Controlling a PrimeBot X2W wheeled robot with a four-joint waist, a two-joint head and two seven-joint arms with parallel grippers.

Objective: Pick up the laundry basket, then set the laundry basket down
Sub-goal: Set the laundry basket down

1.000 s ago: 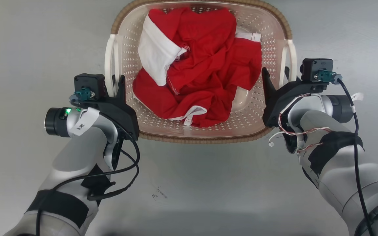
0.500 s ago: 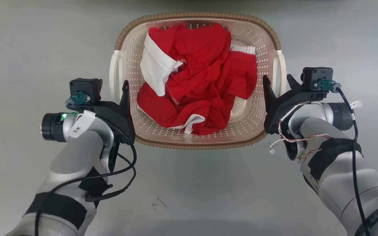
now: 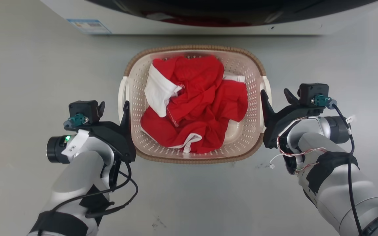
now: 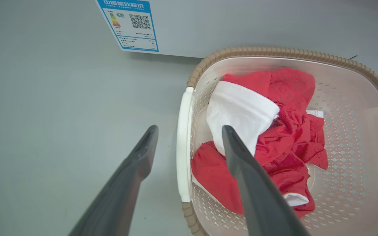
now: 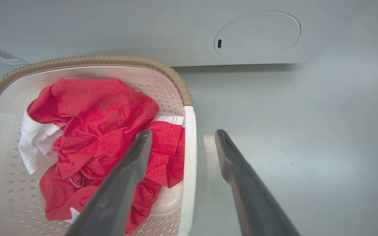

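Observation:
The laundry basket (image 3: 136, 95), cream-white and perforated with a brown woven-look rim, stands on the grey floor and holds crumpled red and white clothes (image 3: 192, 108). My left gripper (image 3: 114, 105) is open at the basket's left side. In the left wrist view, the left gripper (image 4: 189, 128) has the white left handle (image 4: 183, 144) lying between its spread fingers, untouched. My right gripper (image 3: 274, 93) is open at the right side. In the right wrist view, the right gripper (image 5: 183, 132) frames the right handle (image 5: 189, 157) the same way.
A washing machine (image 3: 189, 26) stands just beyond the basket, with a blue energy label (image 4: 130, 24) on its front at the left. Bare grey floor lies to either side and in front of the basket.
The head camera has pulled up and back, so the basket looks smaller and the washing machine has come into view. Both grippers stay at the handles; their outer fingers now show.

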